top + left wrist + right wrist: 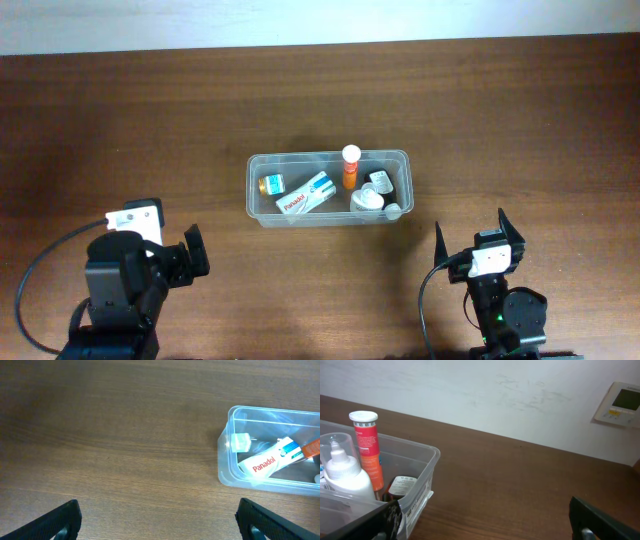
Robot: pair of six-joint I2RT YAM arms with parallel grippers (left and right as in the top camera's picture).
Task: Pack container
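Note:
The clear plastic container (256, 192) sits mid-table. It holds a white Panadol box (307, 192), an orange tube with a white cap (350, 167), a small yellow-labelled bottle (272, 184) and white bottles (368, 198). The left wrist view shows the container (226, 455) at right with the Panadol box (270, 460). The right wrist view shows the container (422, 467) at left, the orange tube (366, 445) and a white bottle (345, 472). My left gripper (157, 522) is open and empty, front left. My right gripper (487, 520) is open and empty, front right of the container.
A white wall runs behind the table's far edge, with a small white thermostat (619, 403) on it. Dark wood table top (500, 120) surrounds the container on all sides.

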